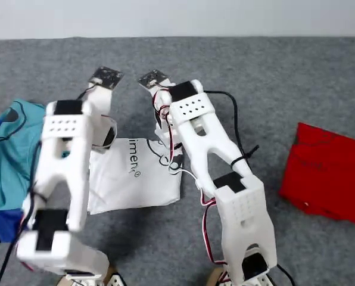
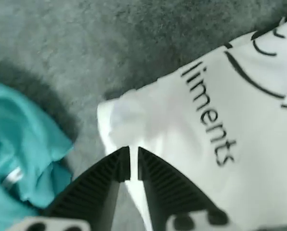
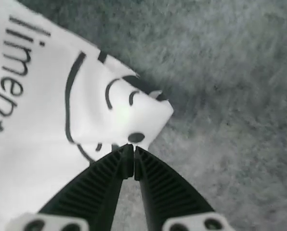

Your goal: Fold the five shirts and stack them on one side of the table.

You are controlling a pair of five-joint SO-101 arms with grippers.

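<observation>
Two grippers (image 2: 133,151) (image 3: 130,149) are above white shirt (image 1: 133,185), lying lengthwise left-right.

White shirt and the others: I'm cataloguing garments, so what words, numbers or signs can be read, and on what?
On the white shirt: black lowercase lettering, only part of a word showing, so not quoted.
Beside it: black line drawing, no letters.
The red shirt and teal shirt: no print seen.
</observation>
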